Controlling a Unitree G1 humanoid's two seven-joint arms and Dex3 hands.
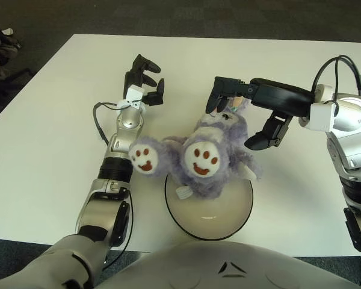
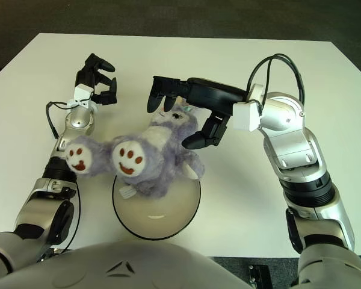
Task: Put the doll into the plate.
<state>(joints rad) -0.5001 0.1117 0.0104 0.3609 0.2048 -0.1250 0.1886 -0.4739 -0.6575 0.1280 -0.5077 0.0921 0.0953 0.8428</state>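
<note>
The purple plush doll (image 1: 210, 150) lies tipped over across the far rim of the round cream plate (image 1: 219, 220), its two white soles with brown faces turned toward me. One foot (image 1: 144, 160) sticks out left over my left forearm. My right hand (image 1: 237, 117) hovers just behind and above the doll's head, fingers partly open, with nothing in its grasp. My left hand (image 1: 143, 81) hovers above the table to the left of the doll, fingers relaxed and holding nothing.
The white table (image 1: 42, 150) spreads wide to the left and behind the hands. A dark floor lies beyond its far edge. A black cable (image 1: 98, 123) loops beside the left wrist.
</note>
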